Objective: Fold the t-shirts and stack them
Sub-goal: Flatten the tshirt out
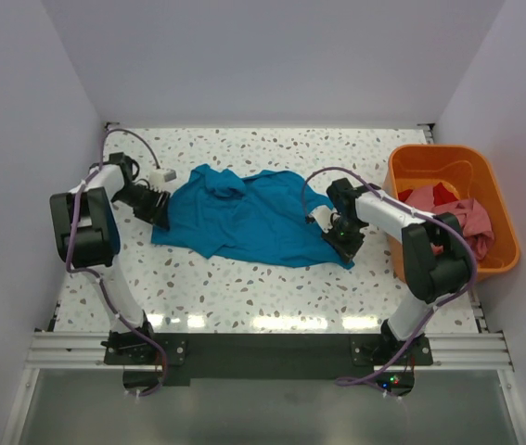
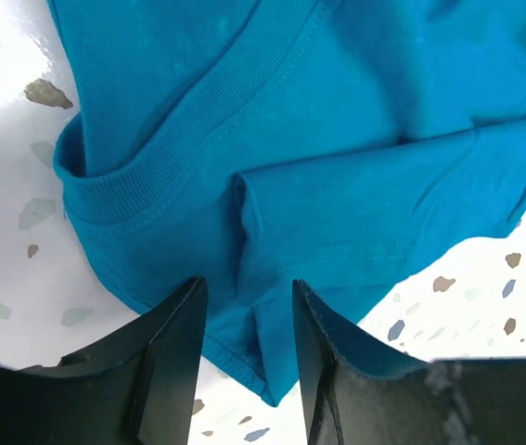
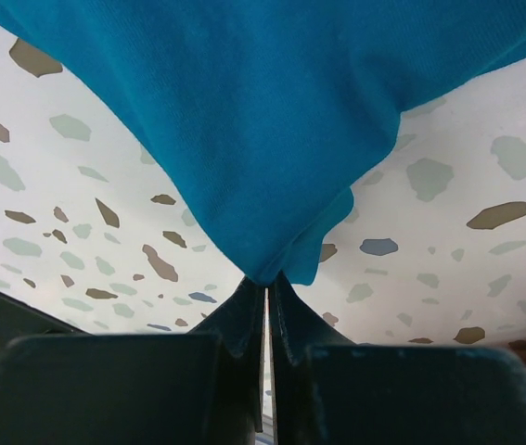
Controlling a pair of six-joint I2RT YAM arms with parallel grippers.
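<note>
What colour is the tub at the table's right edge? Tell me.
Orange. The tub shows best in the top view.

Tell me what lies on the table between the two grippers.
The teal t-shirt spans the whole stretch, from the left gripper to the right gripper, which pinches its corner. The top view shows it.

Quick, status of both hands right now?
Left hand: open, straddling the edge of the teal t-shirt.
Right hand: closed, pinching a corner of the teal t-shirt.
</note>
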